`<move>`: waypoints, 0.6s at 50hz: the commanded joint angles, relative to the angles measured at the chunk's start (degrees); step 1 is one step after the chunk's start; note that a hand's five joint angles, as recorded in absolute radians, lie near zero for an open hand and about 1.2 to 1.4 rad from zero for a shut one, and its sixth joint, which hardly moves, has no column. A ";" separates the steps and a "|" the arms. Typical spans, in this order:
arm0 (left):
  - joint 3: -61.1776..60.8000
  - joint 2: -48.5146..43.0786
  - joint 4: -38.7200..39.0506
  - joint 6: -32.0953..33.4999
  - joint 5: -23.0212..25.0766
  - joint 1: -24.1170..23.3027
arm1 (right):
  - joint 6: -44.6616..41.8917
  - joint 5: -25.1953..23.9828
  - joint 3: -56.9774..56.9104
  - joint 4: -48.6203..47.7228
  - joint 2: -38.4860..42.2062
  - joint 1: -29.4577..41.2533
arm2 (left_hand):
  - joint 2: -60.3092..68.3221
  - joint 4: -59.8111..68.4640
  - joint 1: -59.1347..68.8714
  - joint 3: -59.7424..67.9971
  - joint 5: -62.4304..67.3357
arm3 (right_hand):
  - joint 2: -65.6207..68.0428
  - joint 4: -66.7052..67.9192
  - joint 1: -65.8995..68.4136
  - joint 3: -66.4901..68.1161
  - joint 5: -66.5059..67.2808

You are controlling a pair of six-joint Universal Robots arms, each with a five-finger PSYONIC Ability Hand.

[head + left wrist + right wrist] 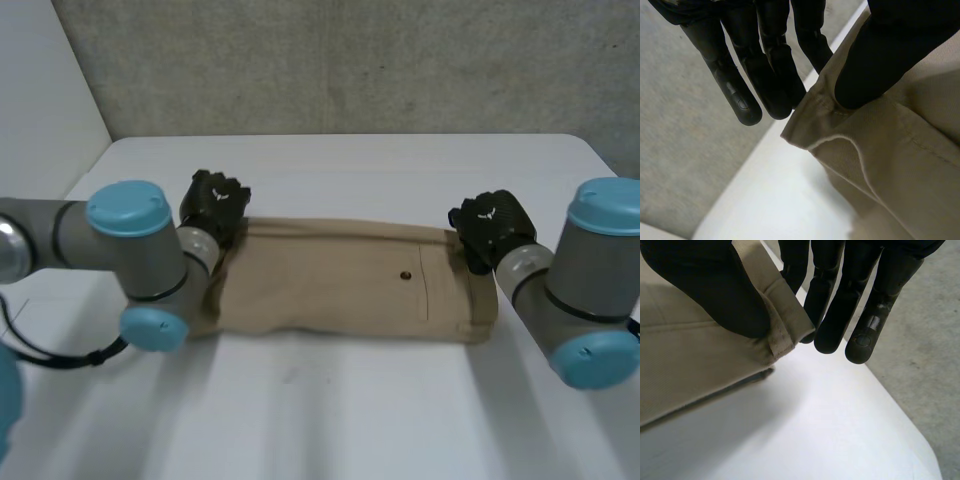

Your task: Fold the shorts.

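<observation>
Shorts (350,285): tan, far edge held up off the table (330,410), laid lengthwise btwn the two arms. Waist end is at my right hand, hem end at my left.
Left hand (215,205): on the far hem corner. Thumb (875,65) sits on top of the cloth, straight fingers (770,75) close together behind the edge. I read this as a pinch on that corner.
Right hand (490,228): on the far waist corner. Thumb (715,290) presses the waistband, straight fingers (840,300) side by side behind it. Pinch, same as left.
Done (est.): leg-over-leg fold looks complete, since I see one leg's width and one pocket w/ button (405,275).
Left (est.): at least one more fold. Both far corners are gripped and already lifted clear.
Count: shorts x1, hands x2, button x1, table x1.
</observation>
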 commanded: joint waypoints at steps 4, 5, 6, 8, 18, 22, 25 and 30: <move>12.69 -11.86 13.64 8.21 -0.25 -0.19 | 0.11 1.95 -11.62 -6.46 11.39 1.76 | 11.61 11.30 14.84 11.78 14.12 | 12.54 11.65 25.06 12.24 12.94; 13.39 -12.48 14.35 8.64 -0.25 -0.28 | 0.02 1.78 -12.85 -6.64 12.79 1.93 | 11.61 11.30 14.84 11.78 14.12 | 12.54 11.65 25.06 12.24 12.94; 14.35 -13.61 15.31 8.91 -0.16 -0.28 | 0.02 1.60 -13.38 -6.64 13.33 1.94 | 11.61 11.30 14.84 11.78 14.12 | 12.54 11.65 25.06 12.24 12.94; 14.54 -14.33 16.20 8.83 0.10 -0.45 | -0.15 1.16 -14.18 -6.99 14.47 1.94 | 11.46 11.15 14.70 11.63 13.97 | 12.54 11.65 25.06 12.24 12.94; 11.64 -12.49 18.22 9.27 0.10 -4.06 | 0.46 2.92 -20.77 -6.20 13.87 1.67 | -58.39 -58.70 -55.16 -58.22 -55.88 | -57.46 -58.35 -44.94 -57.76 -57.06; 8.40 -4.77 18.92 8.65 -0.51 -3.53 | 1.25 2.83 -19.81 -6.11 4.65 1.67 | -58.39 -58.70 -55.16 -58.22 -55.88 | -57.46 -58.35 -44.94 -57.76 -57.06; 3.21 2.44 18.84 7.42 -0.51 -3.00 | 2.04 3.01 -18.05 -5.85 -2.38 1.32 | -58.39 -58.70 -55.16 -58.22 -55.88 | -57.46 -58.35 -44.94 -57.76 -57.06; -6.62 13.52 17.70 1.54 -0.34 -2.83 | 4.33 2.66 -15.15 1.25 -8.72 0.88 | -58.39 -58.70 -55.16 -58.22 -55.88 | -57.46 -58.35 -44.94 -57.76 -57.06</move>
